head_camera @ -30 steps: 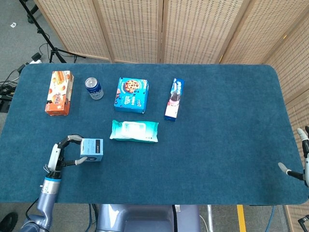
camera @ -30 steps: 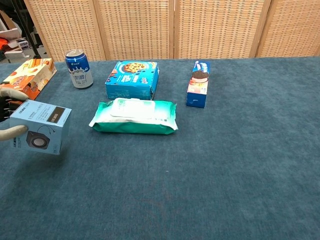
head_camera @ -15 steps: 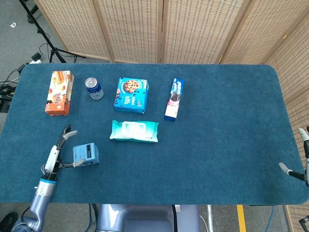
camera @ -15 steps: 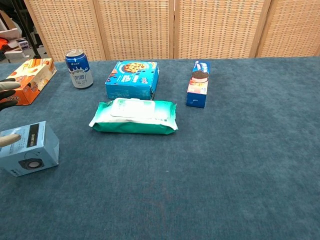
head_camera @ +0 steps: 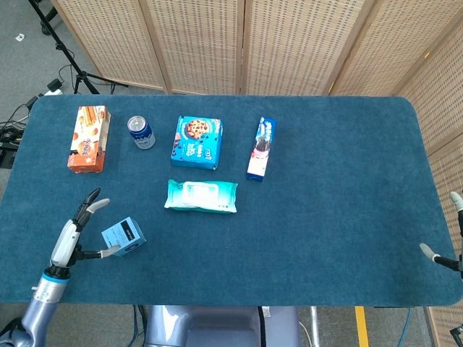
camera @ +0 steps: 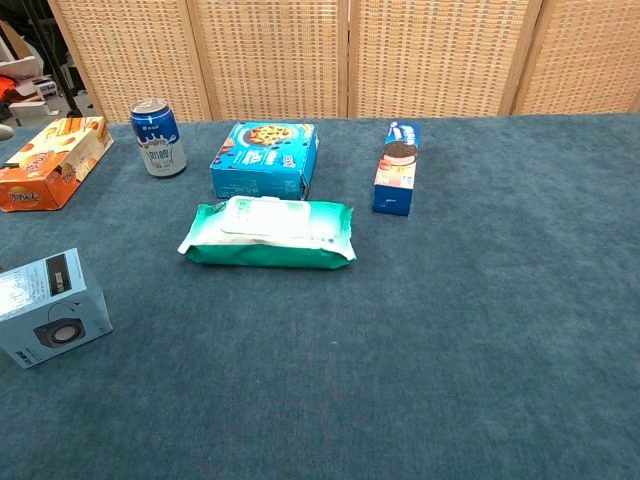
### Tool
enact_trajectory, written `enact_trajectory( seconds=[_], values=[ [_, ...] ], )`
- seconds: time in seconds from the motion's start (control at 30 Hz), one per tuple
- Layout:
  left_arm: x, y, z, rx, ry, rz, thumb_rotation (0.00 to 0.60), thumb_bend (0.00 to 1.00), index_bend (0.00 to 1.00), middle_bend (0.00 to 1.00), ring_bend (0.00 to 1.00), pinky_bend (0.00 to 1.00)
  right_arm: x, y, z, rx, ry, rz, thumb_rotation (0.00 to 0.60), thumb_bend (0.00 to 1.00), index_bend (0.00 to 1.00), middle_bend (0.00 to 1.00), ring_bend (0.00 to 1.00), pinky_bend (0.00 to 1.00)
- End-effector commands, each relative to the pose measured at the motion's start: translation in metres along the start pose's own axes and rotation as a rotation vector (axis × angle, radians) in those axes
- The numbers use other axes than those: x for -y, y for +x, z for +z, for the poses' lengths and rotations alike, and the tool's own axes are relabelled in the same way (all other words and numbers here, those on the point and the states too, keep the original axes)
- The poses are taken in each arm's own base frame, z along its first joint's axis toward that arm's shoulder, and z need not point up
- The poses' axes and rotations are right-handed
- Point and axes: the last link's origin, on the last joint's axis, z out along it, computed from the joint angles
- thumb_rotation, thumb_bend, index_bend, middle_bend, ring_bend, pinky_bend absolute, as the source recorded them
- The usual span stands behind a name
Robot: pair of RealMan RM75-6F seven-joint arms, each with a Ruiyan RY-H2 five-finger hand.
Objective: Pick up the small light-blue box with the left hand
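Observation:
The small light-blue box [head_camera: 123, 238] rests on the blue table near the front left, turned at an angle. The chest view shows the small light-blue box [camera: 50, 307] at the left edge, a speaker picture on its front. My left hand [head_camera: 72, 235] lies just left of it, fingers spread apart and lifted away from the box. Only the thumb tip reaches toward the box's near corner; I cannot tell if it touches. My right hand [head_camera: 445, 249] shows only partly at the far right table edge, fingers apart, holding nothing.
A green wet-wipes pack [head_camera: 201, 196] lies right of the box. Along the back stand an orange snack box [head_camera: 89, 138], a blue can [head_camera: 141, 132], a blue cookie box [head_camera: 197, 142] and a slim cookie packet [head_camera: 261, 147]. The table's front edge [head_camera: 217, 302] runs close to the left hand.
The left hand held the box above the table a second ago. The box is now down on the cloth, and the hand has opened and drawn back to the left.

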Motion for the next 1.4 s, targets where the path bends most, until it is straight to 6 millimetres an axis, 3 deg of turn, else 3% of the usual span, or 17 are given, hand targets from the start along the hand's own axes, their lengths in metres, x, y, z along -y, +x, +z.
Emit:
enact_trajectory(
  seconds=[0.03, 0.2, 0.37, 0.63, 1.0, 1.13, 1.3, 1.4],
  values=[
    [-0.028, 0.01, 0.015, 0.146, 0.09, 0.17, 0.6, 0.0, 0.16, 0.0, 0.0, 0.05, 0.0, 0.0, 0.0, -0.001, -0.001, 0.0, 0.6, 0.0, 0.0, 0.0, 0.0, 0.0],
    [-0.039, 0.008, 0.037, 0.227, 0.181, 0.216, 0.6, 0.0, 0.15, 0.0, 0.0, 0.05, -0.001, 0.001, 0.0, -0.003, -0.003, -0.002, 0.6, 0.0, 0.0, 0.0, 0.0, 0.0],
    [-0.037, 0.0, 0.038, 0.273, 0.287, 0.28, 0.6, 0.0, 0.14, 0.0, 0.0, 0.05, 0.001, -0.001, 0.0, -0.001, 0.004, -0.007, 0.6, 0.0, 0.0, 0.0, 0.0, 0.0],
    [-0.046, -0.03, 0.048, 0.272, 0.376, 0.297, 0.6, 0.0, 0.13, 0.0, 0.0, 0.05, 0.001, 0.0, 0.0, -0.004, 0.003, -0.007, 0.6, 0.0, 0.0, 0.0, 0.0, 0.0],
    [-0.051, -0.035, 0.043, 0.197, 0.509, 0.202, 0.6, 0.03, 0.13, 0.0, 0.0, 0.05, 0.0, 0.001, 0.0, -0.006, 0.001, -0.001, 0.6, 0.0, 0.0, 0.0, 0.0, 0.0],
    [-0.048, -0.037, 0.045, 0.151, 0.558, 0.183, 0.6, 0.03, 0.13, 0.0, 0.01, 0.12, 0.0, 0.001, 0.0, -0.005, 0.001, 0.001, 0.6, 0.0, 0.0, 0.0, 0.0, 0.0],
    [-0.046, -0.045, 0.046, 0.122, 0.581, 0.168, 0.6, 0.04, 0.13, 0.02, 0.12, 0.27, 0.001, -0.001, 0.0, -0.001, 0.006, -0.005, 0.6, 0.0, 0.0, 0.0, 0.0, 0.0],
    [-0.045, -0.047, 0.048, 0.113, 0.583, 0.172, 0.6, 0.06, 0.16, 0.16, 0.23, 0.37, 0.001, -0.001, 0.0, -0.001, 0.005, -0.005, 0.6, 0.0, 0.0, 0.0, 0.0, 0.0]
  ],
)
